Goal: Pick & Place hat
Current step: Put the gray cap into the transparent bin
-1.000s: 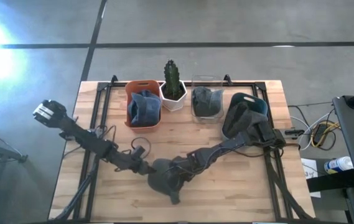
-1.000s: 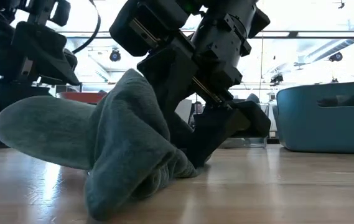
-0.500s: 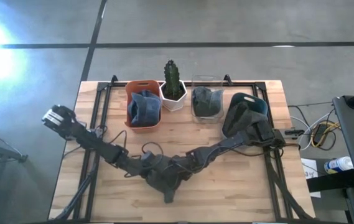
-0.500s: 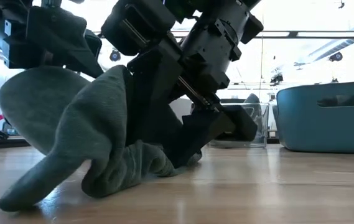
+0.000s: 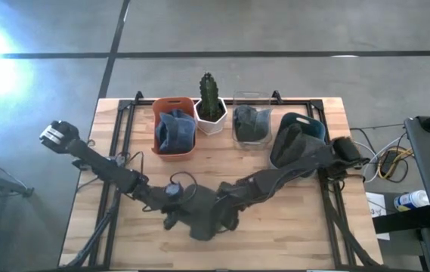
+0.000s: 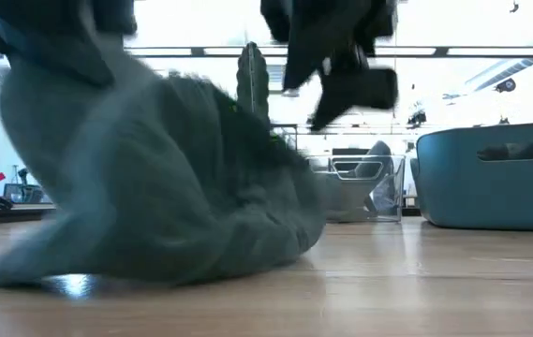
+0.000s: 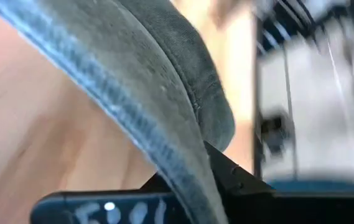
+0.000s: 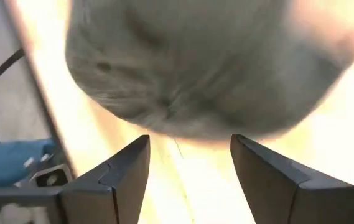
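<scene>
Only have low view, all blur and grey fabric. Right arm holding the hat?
Observer: No. The right wrist view shows the right gripper with its fingers open and the hat ahead of them, not between.
Operator: Left?
Observer: In the left wrist view the hat's edge runs down into the left gripper; it looks clamped.
Operator: Where on the table?
Observer: From the high view it is at the front middle of the table, with both arms meeting over it.

Motion blur smears the grey hat in the low view.
</scene>
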